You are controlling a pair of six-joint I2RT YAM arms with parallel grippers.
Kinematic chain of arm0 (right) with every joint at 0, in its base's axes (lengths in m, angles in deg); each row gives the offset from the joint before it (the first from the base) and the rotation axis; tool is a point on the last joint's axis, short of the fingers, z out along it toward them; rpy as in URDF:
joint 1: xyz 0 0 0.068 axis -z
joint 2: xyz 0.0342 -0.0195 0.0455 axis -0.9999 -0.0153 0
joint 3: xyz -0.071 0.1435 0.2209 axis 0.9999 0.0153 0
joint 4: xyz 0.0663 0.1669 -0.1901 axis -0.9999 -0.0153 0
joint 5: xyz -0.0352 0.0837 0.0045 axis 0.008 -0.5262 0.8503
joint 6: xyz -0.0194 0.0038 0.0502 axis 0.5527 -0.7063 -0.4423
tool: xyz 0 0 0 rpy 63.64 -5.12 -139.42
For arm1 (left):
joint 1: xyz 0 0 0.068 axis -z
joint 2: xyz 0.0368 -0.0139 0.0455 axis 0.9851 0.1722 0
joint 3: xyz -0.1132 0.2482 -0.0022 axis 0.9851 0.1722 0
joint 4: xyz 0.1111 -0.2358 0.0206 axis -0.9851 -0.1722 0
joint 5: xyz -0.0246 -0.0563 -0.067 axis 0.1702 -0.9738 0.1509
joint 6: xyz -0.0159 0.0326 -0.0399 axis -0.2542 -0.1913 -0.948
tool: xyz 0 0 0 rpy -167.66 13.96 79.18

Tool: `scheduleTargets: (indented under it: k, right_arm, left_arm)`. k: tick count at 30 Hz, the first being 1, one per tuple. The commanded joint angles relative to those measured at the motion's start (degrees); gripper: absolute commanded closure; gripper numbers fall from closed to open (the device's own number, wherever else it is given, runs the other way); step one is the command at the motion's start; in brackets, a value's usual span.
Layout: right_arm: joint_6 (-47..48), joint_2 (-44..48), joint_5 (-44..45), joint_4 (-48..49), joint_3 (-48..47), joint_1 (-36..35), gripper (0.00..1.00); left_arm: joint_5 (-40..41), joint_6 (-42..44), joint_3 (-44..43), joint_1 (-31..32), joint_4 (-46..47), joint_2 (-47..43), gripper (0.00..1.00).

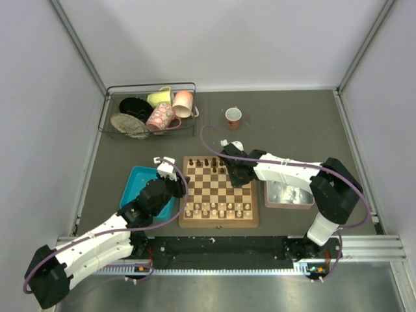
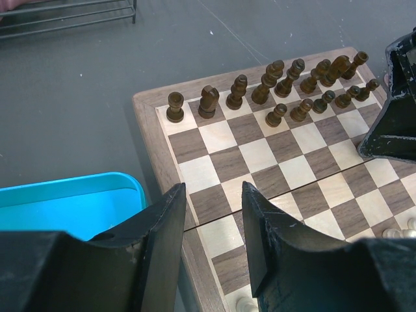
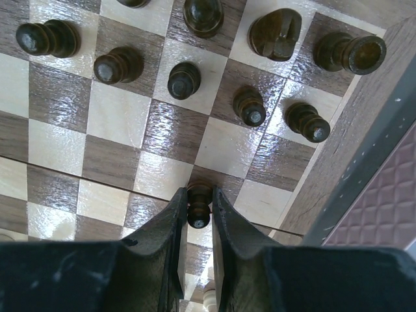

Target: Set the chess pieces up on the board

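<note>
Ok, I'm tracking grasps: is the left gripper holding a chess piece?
No, the left gripper stands open, nothing between its fingers, above the board.

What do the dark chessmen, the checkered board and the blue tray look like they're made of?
Dark brown turned chess pieces: wood, it seems, stained and semi-gloss; lathe rings and soft highlights show. Square checkered board: wood with visible grain, glossy varnish reflecting light. Blue tray: probably plastic; uniform colour, smooth rounded rim.

No writing, labels or numbers seem readable on anything here.
</note>
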Motion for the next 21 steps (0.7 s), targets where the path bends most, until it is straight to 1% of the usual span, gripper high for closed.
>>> scheduleTargets:
  k: [1, 4, 9, 14, 21]
  right_arm:
    - [-1.12, -0.17, 2.04, 0.23, -1.49, -0.85, 0.79]
    - [-1.21, -0.08, 1.95, 0.14, -1.4, -0.94, 0.74]
    - [-1.03, 0.53, 1.77, 0.14, -1.49, -0.85, 0.71]
    - [-0.94, 2.11, 1.86, 0.23, -1.84, -0.94, 0.7]
    - [-0.59, 3.52, 2.3, 0.05, -2.28, -0.94, 0.73]
  left_arm:
    - [0.46, -0.34, 0.59, 0.16, 2.82, -0.33, 0.55]
    - [0.46, -0.34, 0.68, 0.16, 2.82, -0.42, 0.55]
    - [0.46, -0.34, 0.68, 0.16, 2.82, -0.33, 0.55]
    - [0.46, -0.34, 0.68, 0.25, 2.82, -0.42, 0.55]
    - [0.37, -0.25, 0.51, 0.24, 2.82, -0.24, 0.55]
